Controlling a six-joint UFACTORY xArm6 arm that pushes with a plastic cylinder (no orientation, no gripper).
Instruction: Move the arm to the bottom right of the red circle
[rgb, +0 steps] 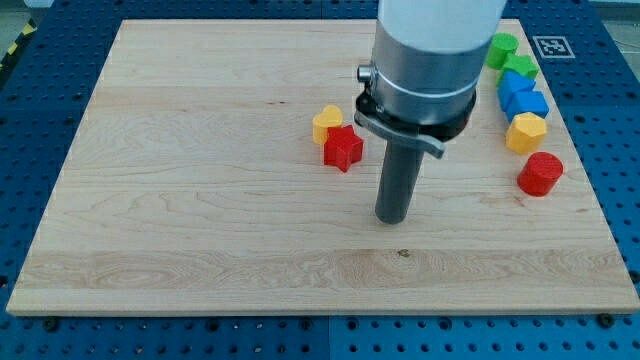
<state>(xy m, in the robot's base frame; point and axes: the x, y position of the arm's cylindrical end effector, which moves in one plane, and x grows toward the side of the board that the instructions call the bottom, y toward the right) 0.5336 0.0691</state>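
Observation:
The red circle block (540, 173) lies near the board's right edge, at mid height. My tip (392, 219) rests on the wooden board (200, 200), well to the left of the red circle and slightly lower in the view. A red star block (343, 148) sits up and to the left of my tip, touching a yellow heart block (326, 123) above it. The arm's grey body (430, 60) hides part of the board's top.
A column of blocks runs down the right side above the red circle: a green block (502, 47), a second green block (519, 68), a blue block (514, 85), a second blue block (531, 103) and a yellow hexagon (526, 131). A tag marker (550, 45) sits beyond the board's top right corner.

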